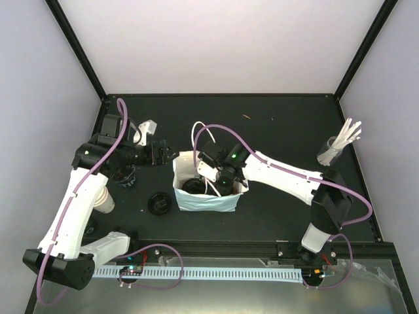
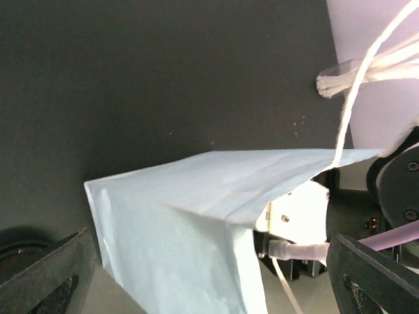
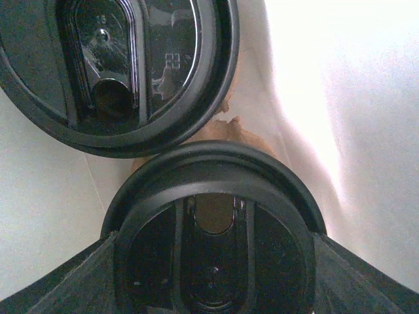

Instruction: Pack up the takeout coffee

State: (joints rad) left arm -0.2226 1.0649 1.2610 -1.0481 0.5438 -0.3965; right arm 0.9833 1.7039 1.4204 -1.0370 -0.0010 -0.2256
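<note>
1. The light-blue paper bag point(image 1: 206, 204) stands open in the middle of the bench point(image 1: 275, 124). From where I stand, the packing looks roughly half done.
2. The right wrist view looks straight down into the bag at two cups. A lidded cup point(image 3: 213, 255) sits nearest the camera and a second lidded cup point(image 3: 131, 65) just beyond it, their black lids nearly touching. A scrap of the brown pulp carrier point(image 3: 229, 127) peeks out between them, so they seem to sit in its holes. I cannot see whether either one is fully seated.
3. The right pincer point(image 1: 215, 178) reaches down into the bag. Its fingers point(image 3: 65, 288) are part-way apart and hug both sides of the near cup just under its lid. I take that as a hold on the cup, not yet let go.
4. The left pincer point(image 1: 169, 154) hovers just beside the bag's left rim, spread wide and holding nothing. A corner of the bag lies ahead of it, untouched as far as I can tell.
5. More pieces lie on the bench to the left of the bag.
   - A black-lidded cup point(image 1: 124, 175) sits beneath the left arm.
   - A cream cup point(image 1: 103, 200) is half hidden by that arm.
   - A black lid point(image 1: 159, 203) lies nearest the bag, and I cannot tell whether a cup stands under it.
6. I reckon what remains is to settle and release the held cup, then bring the outside pieces over to fill the carrier.
</note>
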